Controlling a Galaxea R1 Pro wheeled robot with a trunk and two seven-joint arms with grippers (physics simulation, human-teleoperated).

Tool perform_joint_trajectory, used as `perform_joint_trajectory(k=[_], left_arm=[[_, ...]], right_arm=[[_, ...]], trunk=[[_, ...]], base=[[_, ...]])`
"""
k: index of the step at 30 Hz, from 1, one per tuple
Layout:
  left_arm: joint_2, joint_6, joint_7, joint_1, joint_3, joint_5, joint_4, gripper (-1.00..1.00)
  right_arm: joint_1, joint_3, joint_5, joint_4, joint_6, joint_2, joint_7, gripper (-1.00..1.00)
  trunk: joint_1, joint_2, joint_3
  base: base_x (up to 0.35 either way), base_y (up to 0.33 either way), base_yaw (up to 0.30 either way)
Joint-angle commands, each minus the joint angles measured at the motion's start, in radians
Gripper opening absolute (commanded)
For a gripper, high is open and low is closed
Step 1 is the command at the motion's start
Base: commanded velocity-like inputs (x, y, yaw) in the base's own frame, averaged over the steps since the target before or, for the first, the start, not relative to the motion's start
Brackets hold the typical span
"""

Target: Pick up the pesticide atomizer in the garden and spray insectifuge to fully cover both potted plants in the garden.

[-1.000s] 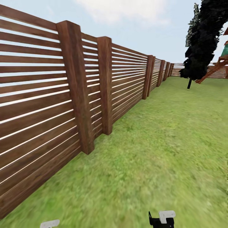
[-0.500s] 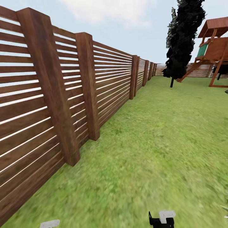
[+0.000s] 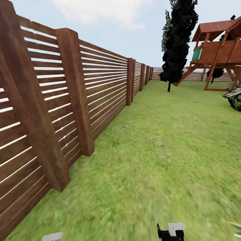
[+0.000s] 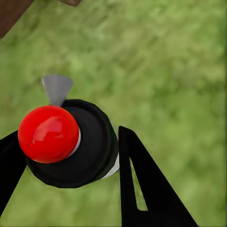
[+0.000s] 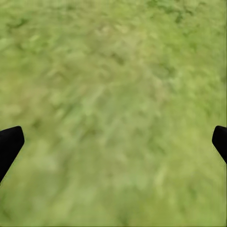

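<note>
Ahead: open lawn (image 3: pixel 167 150) filled the frame's middle and right; slat fence (image 3: pixel 67 93) lined the left.
Left fingers (image 4: pixel 142 189): clenched on the pesticide atomizer (image 4: pixel 71 146), centre-left in the left wrist view.
Right fingers (image 5: pixel 9 144): spread wide, empty, tips visible just inside the frame edges.
Far right: playset (image 3: pixel 217 50), partly cropped.

Red-capped black pesticide atomizer (image 4: pixel 71 146) upright between left fingers (image 4: pixel 142 189).

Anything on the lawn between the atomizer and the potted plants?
Nothing visible does. The atomizer sits in the left gripper over open lawn; the fence runs along the left. Some pointed leaves at lower right may be a plant.
</note>
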Motion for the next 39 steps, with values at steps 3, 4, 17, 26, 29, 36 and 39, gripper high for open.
perform_joint_trajectory(k=[3, 4, 17, 26, 29, 36, 39], left_arm=[[0.0, -0.004, 0.002, -0.001, 0.007, -0.01, 0.001, -1.0], [0.0, -0.004, 0.002, -0.001, 0.007, -0.01, 0.001, -1.0], [0.0, -0.004, 0.002, -0.001, 0.007, -0.01, 0.001, -1.0], [0.0, -0.004, 0.002, -0.001, 0.007, -0.01, 0.001, -1.0], [0.0, -0.004, 0.002, -0.001, 0.007, -0.01, 0.001, -1.0], [0.0, -0.004, 0.002, -0.001, 0.007, -0.01, 0.001, -1.0], [0.0, -0.004, 0.002, -0.001, 0.007, -0.01, 0.001, -1.0]], right_arm=[[-0.001, 0.0, 0.012, 0.001, -0.002, -0.003, -0.007, 1.0], [-0.001, -0.001, 0.012, 0.001, -0.002, -0.004, -0.007, 1.0], [-0.001, -0.001, 0.012, 0.001, -0.003, -0.006, -0.007, 1.0], [-0.001, -0.001, 0.011, 0.001, -0.002, -0.003, -0.009, 1.0], [-0.001, -0.001, 0.011, 0.001, -0.002, -0.003, -0.009, 1.0], [-0.001, -0.001, 0.011, 0.001, -0.002, -0.003, -0.007, 1.0], [-0.001, -0.001, 0.011, 0.001, -0.002, -0.002, -0.007, 1.0]], trunk=[[0.0, 0.0, -0.001], [0.0, 0.0, -0.001], [0.0, 0.0, -0.001], [0.0, 0.0, -0.001], [0.0, 0.0, -0.001], [0.0, 0.0, -0.001], [0.0, 0.0, -0.001]], base=[[0.339, 0.0, -0.006], [0.339, 0.0, -0.002], [0.339, 0.0, 0.0], [0.339, 0.0, 0.0], [0.339, 0.0, 0.0], [0.339, 0.0, -0.037], [0.339, 0.0, -0.116]])
